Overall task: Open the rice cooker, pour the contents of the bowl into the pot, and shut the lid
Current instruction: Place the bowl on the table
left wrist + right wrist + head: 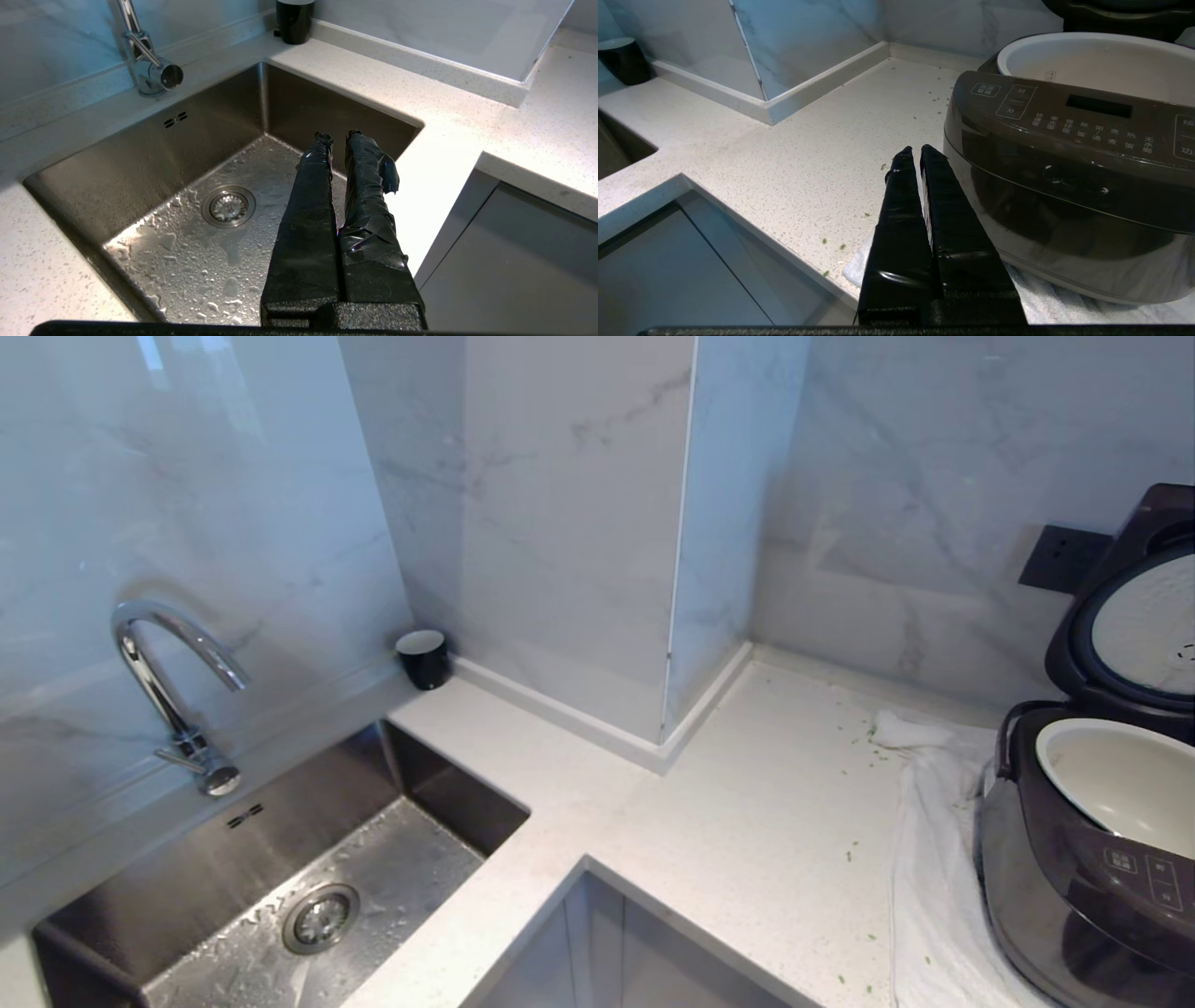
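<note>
Bench (747, 821) carries the rice cooker (1074, 887) at its right end, on a white towel (934, 896). Lid (1120, 616) up, pot (1120, 784) seated inside. Right tool (920, 150) pinched closed, empty, beside cooker front (left tool (338, 136) likewise closed, above sink (140, 154)).

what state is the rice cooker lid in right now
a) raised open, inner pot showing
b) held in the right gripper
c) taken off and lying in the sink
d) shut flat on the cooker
a: in the head view the lid stands up behind the rice cooker, its pale underside facing forward, and the cream inner pot is exposed.
</note>
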Robot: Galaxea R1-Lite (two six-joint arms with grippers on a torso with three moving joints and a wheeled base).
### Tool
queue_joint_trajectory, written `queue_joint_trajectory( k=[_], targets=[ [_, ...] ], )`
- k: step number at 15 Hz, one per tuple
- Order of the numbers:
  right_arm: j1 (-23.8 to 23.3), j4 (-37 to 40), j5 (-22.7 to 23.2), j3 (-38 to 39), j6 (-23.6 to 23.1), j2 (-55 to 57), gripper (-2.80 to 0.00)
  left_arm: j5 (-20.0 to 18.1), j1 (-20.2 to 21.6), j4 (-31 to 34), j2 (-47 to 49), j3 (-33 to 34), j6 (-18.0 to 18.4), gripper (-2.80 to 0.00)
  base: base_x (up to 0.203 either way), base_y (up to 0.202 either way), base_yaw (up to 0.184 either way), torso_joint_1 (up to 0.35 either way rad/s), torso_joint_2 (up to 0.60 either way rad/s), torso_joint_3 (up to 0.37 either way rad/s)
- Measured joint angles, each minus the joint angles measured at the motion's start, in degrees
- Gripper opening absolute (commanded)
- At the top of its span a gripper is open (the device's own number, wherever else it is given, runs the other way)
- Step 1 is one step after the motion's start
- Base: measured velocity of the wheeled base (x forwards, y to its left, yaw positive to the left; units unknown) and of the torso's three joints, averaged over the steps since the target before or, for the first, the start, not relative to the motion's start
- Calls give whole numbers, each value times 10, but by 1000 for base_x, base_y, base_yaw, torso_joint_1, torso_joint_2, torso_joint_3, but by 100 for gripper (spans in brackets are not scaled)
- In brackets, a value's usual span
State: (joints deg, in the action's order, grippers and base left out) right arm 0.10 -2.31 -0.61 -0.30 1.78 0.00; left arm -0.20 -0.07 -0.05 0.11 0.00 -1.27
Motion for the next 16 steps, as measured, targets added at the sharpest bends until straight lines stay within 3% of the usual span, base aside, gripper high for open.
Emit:
queue_joint_trajectory(
  k=[11,16],
  targets=[
    [1,1,0,3,4,0,-280,0,1,0,0,0,0,-280,-4,0,0,0,1,0],
    [1,1,0,3,4,0,-280,0,1,0,0,0,0,-280,-161,0,-2,2,0,1]
  ],
)
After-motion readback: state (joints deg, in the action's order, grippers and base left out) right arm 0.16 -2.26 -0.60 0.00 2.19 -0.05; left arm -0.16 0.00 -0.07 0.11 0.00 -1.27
